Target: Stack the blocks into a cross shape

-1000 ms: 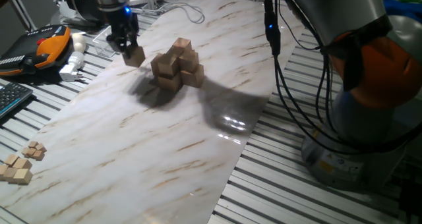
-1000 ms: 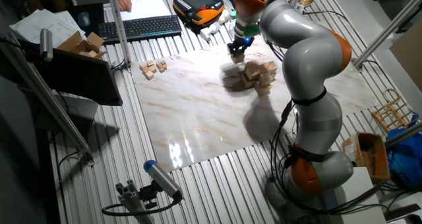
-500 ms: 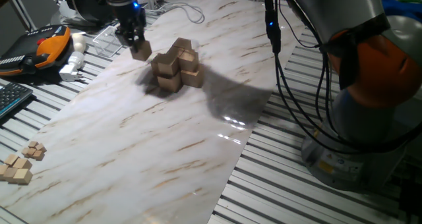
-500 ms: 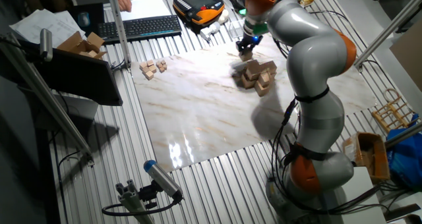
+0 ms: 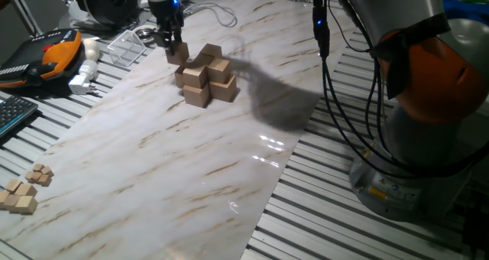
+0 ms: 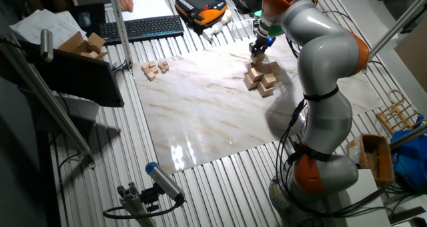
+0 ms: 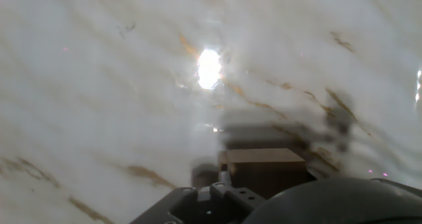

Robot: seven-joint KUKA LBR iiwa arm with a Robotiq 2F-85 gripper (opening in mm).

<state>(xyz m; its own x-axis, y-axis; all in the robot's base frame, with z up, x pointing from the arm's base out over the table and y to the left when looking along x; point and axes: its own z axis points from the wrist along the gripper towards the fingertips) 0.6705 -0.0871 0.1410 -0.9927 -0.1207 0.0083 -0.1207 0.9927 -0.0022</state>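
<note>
A pile of plain tan wooden blocks (image 5: 206,75) sits on the marble board (image 5: 183,153); it also shows in the other fixed view (image 6: 261,77). My gripper (image 5: 176,47) is shut on one tan block (image 5: 179,53) and holds it just above the far left edge of the pile. In the other fixed view the gripper (image 6: 257,48) hangs over the pile's far side. The hand view is blurred; the held block (image 7: 266,169) shows at the bottom above the marble board.
A cluster of tiny wooden cubes (image 5: 23,190) lies on the marble board at the near left, also seen in the other fixed view (image 6: 153,69). An orange pendant (image 5: 53,53), a clear tray (image 5: 126,44) and a keyboard (image 6: 143,28) lie beside the board. The arm's base (image 5: 428,122) stands at the right.
My gripper has moved right with the block in it, from beside the pile to just above the pile's far left edge. The pile has not moved.
</note>
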